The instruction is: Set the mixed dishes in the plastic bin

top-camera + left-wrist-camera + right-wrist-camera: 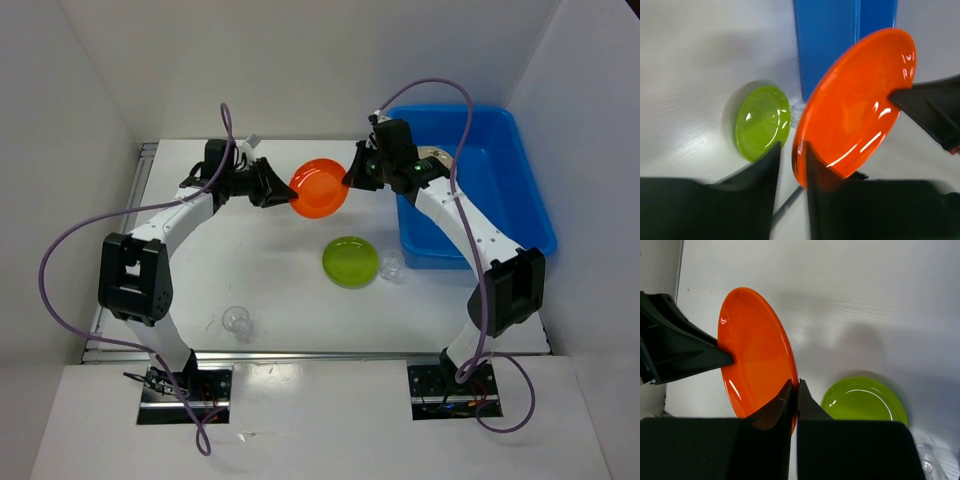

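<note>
A white table is standing inside white walls, and both arms are reaching over its far half. The orange plate is hanging in the air between them, not touching the table. It is gripped at two opposite points of its rim.

The right gripper is pinching the rim at the 3 o'clock side. In the right wrist view its fingers are pressing tightly together on the edge, so it is clenched on the plate.

The left gripper is sitting at the 9 o'clock side. In the left wrist view the rim is lying between its fingers, but a strip of table is showing between one finger and the plate. I am judging this grip as released, or nearly so.

The blue plastic bin is lying at 3 o'clock from the plate, just behind the right gripper. The line through the two grips is therefore pointing straight at the bin, and the right arm is clearly the nearer one. The next move probably needs the left fingers fully clear first, because a swing toward 3 o'clock could otherwise drag the rim against them.

The lime green plate is waiting on the table at 5 o'clock from the orange one. One clear cup is standing just beside it, and a second clear cup is standing well apart at 7 o'clock.
</note>
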